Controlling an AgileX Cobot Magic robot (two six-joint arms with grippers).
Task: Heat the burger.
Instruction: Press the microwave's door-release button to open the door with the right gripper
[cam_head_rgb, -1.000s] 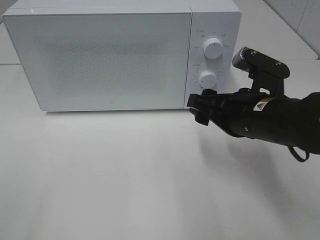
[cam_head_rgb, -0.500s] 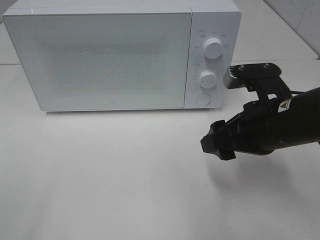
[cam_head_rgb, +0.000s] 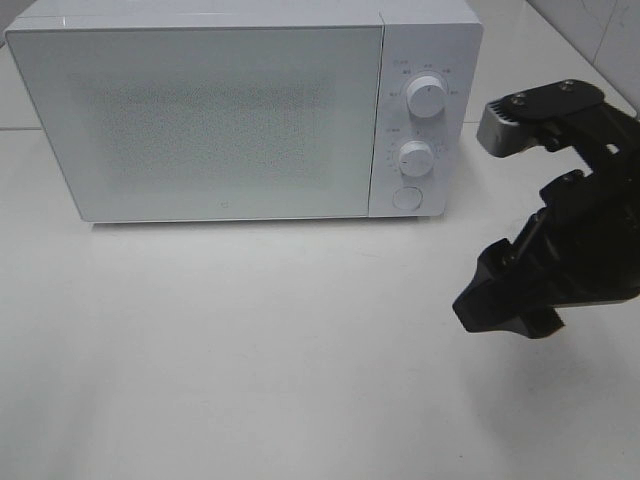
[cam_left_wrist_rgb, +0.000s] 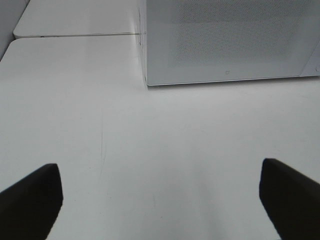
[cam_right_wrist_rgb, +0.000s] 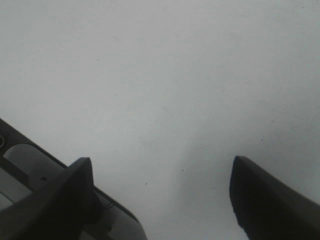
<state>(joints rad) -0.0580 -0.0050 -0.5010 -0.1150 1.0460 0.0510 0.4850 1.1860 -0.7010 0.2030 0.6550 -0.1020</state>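
The right gripper hangs open and empty, nearest the shut microwave's knob side (no burger in sight). The left gripper is wide open and empty too.

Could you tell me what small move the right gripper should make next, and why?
Probably keep drawing the right gripper back from the control panel of the microwave. The door is shut, no burger shows in any view, and the gripper hangs open above the table, apart from the dials and round button.

White microwave (door shut) on white table.
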